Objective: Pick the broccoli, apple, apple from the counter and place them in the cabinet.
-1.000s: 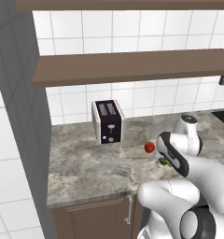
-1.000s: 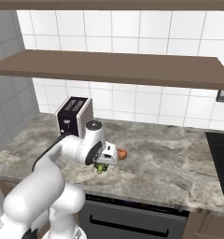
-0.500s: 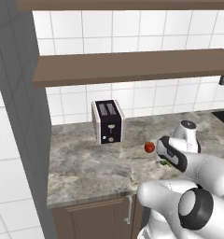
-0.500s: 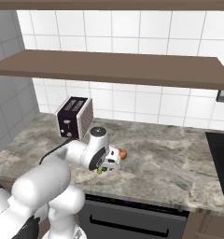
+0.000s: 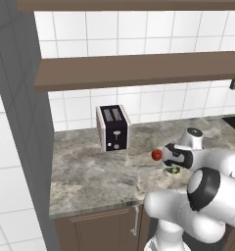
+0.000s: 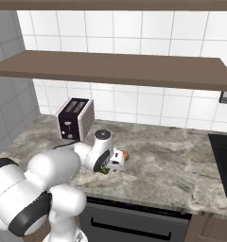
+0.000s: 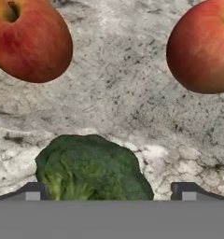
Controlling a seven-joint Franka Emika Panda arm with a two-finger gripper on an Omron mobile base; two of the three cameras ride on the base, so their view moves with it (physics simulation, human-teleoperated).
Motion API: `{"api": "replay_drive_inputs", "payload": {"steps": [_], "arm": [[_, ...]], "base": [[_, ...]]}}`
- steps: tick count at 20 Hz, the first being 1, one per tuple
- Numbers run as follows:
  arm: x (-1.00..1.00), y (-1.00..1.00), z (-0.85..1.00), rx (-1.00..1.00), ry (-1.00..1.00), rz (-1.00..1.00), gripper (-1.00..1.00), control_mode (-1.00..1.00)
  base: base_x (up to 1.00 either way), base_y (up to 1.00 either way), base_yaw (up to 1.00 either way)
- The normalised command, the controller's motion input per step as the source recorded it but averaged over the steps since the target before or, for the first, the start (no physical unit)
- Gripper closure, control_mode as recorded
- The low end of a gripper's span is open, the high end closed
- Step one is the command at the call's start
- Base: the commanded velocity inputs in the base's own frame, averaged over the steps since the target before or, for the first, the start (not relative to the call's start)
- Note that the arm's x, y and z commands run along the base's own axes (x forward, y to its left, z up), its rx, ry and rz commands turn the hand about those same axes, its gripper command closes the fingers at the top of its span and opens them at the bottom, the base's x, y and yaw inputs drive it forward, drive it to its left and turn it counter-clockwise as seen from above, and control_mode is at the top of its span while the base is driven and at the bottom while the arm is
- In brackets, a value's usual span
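Gripper [image 7: 111, 190] spread wide, low over the counter [image 7: 123, 112], fingertips either side of the broccoli [image 7: 90, 168] — lined up to grasp it first. Two apples [image 7: 32, 39] lie just beyond, apart — untouched.

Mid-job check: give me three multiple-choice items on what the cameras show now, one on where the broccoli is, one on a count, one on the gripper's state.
1. Where does the broccoli lie?
A. on the shelf
B. on the counter, between the fingertips
C. on the toaster

2. How many apples are on the counter?
A. one
B. two
C. three

3. How do the gripper's jaws stand?
A. open, either side of the broccoli
B. shut on an apple
C. shut on nothing

Answers:
1 B, the hand view shows it on the stone, a fingertip at each side.
2 B, one apple and another apple lie beyond it.
3 A, the tips stand wide apart.
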Motion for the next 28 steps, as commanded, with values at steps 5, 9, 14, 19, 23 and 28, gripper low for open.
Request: {"api": "replay_drive_inputs", "payload": {"steps": [5, 9, 14, 19, 23, 28], "arm": [[0.12, 0.09, -0.42, -0.04, 0.08, 0.0, 1.0, -1.0], [0.0, 0.04, -0.54, -0.01, 0.23, -0.05, 1.0, -1.0], [-0.23, 0.0, -0.4, 0.05, 0.15, -0.09, 1.0, -1.0], [-0.84, 0.0, 0.61, 0.03, -0.26, -0.02, 1.0, -1.0], [-0.62, 0.14, 1.0, 0.0, -0.42, 0.0, 1.0, -1.0], [-0.41, 0.12, 1.0, 0.0, -0.37, -0.01, 1.0, -1.0]], "base": [[0.0, 0.0, 0.0], [0.0, 0.0, 0.0], [0.0, 0.0, 0.0], [0.0, 0.0, 0.0], [0.0, 0.0, 0.0], [0.0, 0.0, 0.0]]}}
